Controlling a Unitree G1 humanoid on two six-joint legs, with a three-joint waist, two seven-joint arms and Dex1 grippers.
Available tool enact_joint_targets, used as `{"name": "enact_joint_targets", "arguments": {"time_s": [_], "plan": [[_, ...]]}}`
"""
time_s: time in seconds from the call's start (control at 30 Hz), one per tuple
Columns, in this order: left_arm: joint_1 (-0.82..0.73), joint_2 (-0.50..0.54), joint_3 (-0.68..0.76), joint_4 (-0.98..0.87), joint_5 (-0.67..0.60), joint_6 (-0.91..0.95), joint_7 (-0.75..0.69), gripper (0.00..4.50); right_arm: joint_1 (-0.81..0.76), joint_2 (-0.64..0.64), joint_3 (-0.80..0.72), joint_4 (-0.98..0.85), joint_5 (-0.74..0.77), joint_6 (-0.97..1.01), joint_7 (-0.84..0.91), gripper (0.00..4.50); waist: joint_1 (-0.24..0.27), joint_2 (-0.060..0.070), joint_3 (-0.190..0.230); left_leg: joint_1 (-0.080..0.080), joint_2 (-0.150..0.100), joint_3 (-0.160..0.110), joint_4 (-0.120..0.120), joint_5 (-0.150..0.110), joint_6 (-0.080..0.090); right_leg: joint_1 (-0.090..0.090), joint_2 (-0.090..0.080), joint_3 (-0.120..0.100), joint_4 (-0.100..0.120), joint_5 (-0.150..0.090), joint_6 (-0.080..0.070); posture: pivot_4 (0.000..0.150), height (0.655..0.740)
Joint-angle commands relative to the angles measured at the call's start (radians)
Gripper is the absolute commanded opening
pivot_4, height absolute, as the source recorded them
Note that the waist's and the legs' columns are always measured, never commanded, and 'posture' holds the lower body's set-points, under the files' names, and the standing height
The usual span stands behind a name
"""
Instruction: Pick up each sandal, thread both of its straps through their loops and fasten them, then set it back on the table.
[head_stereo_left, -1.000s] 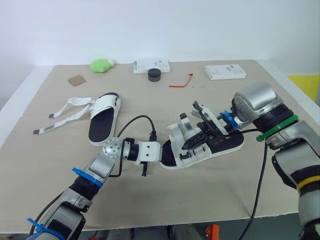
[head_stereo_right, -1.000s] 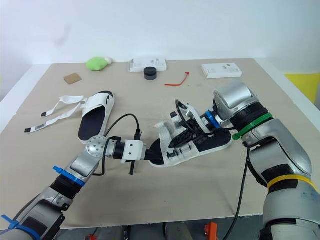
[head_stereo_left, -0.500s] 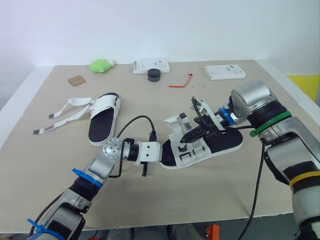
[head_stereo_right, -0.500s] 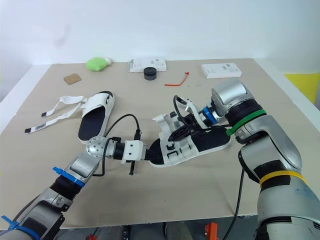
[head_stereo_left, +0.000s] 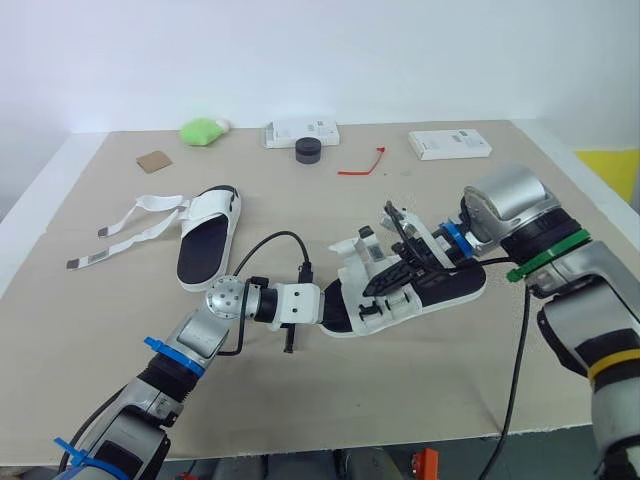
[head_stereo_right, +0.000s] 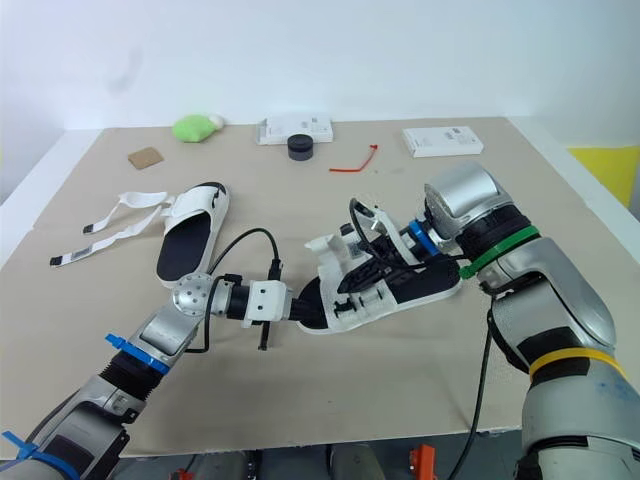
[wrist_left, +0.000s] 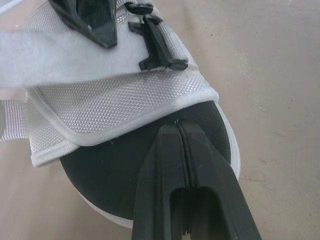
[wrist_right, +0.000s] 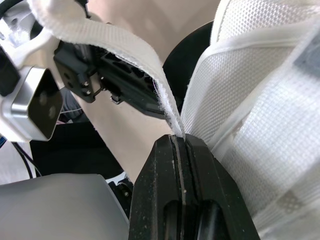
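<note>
Strap (wrist_right: 110, 40) of sandal (head_stereo_left: 450, 287) pinched in right hand (wrist_right: 179, 138); left hand (wrist_left: 178, 125) closed against its footbed (wrist_left: 100, 175)

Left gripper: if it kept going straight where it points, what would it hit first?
The near sandal: the left gripper rests at its black insole, and the white mesh upper is probably next.

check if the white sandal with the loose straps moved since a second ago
No. The white loose-strapped sandal lies where it did, same gap to the brown cardboard square beyond it.
</note>
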Motion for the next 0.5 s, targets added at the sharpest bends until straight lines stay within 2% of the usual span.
{"name": "enact_joint_targets", "arguments": {"time_s": [0.03, 0.3, 0.5], "plan": [[0.030, -0.001, -0.063, 0.037, 0.038, 0.015, -0.026, 0.00, -0.017, -0.011, -0.004, -0.017, 0.055, 0.007, -0.004, 0.06, 0.000, 0.000, 0.000, 0.000, 0.000, 0.000, 0.000, 0.000, 0.000, 0.000, 0.000, 0.000, 0.000, 0.000, 0.000, 0.150, 0.7400], [0.030, -0.005, -0.064, 0.047, 0.042, 0.011, -0.022, 0.00, -0.026, -0.028, 0.012, -0.021, 0.083, 0.007, -0.026, 0.06, 0.001, 0.000, 0.000, 0.000, 0.000, 0.000, 0.000, 0.000, 0.000, 0.000, 0.000, 0.000, 0.000, 0.000, 0.000, 0.150, 0.7400], [0.030, 0.004, -0.055, 0.051, 0.044, 0.015, -0.017, 0.00, 0.046, -0.067, 0.030, -0.090, 0.101, 0.007, -0.070, 0.06, 0.002, 0.000, 0.000, 0.000, 0.000, 0.000, 0.000, 0.000, 0.000, 0.001, -0.001, 0.000, 0.000, 0.000, 0.000, 0.150, 0.7400]]}}
